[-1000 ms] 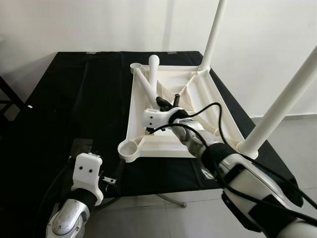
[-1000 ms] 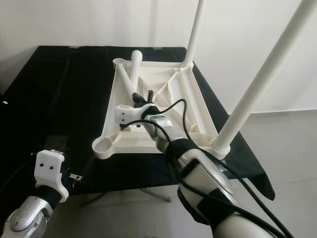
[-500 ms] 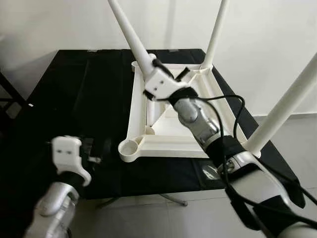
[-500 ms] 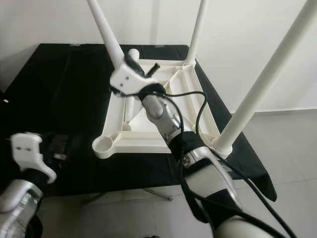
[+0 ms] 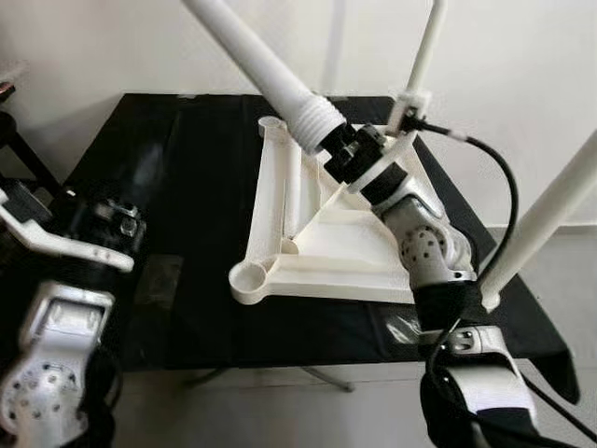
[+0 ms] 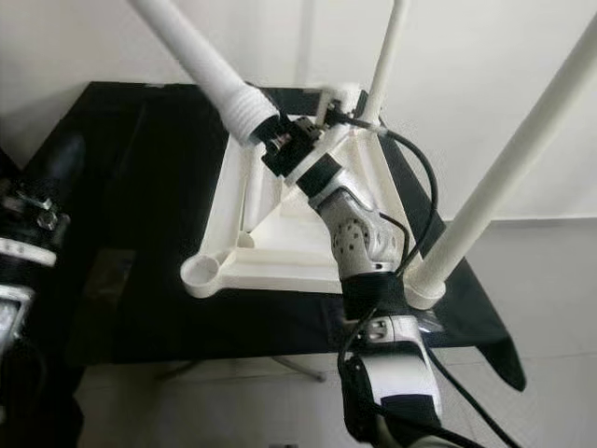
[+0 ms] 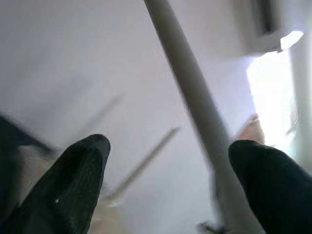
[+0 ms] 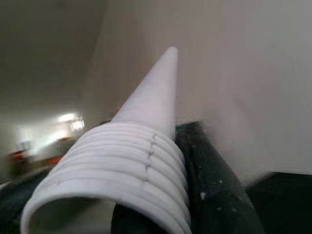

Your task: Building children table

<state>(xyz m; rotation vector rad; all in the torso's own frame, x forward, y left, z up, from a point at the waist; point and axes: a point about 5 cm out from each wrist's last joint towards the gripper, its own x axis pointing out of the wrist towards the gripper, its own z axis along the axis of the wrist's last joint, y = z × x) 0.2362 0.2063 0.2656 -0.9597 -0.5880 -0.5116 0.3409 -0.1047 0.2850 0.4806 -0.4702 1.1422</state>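
Observation:
The white children's tabletop (image 5: 340, 245) lies upside down on the black table (image 5: 177, 187). Two white legs stand in its right corners, a far one (image 5: 424, 51) and a near one (image 5: 546, 215). My right gripper (image 5: 348, 151) is shut on a third white leg (image 5: 256, 61), held in the air above the tabletop's far left part. The leg slants up to the left, and its threaded end (image 8: 117, 170) lies against one black finger (image 8: 214, 190). The near-left socket (image 5: 248, 276) and the far-left socket (image 5: 271, 122) hold nothing. My left gripper (image 7: 170, 185) is raised at the left, open with nothing between its fingers.
A white wall rises behind the table. Pale floor tiles (image 5: 308, 411) show below the table's front edge, with a metal table foot (image 5: 322, 376) there. Black cables (image 5: 508, 210) loop beside my right arm near the near-right leg. A dark stand (image 5: 23, 154) is at the far left.
My right gripper has carried the leg higher and further back, and its threaded end now shows. My left arm has risen at the left. The view has shifted a little.

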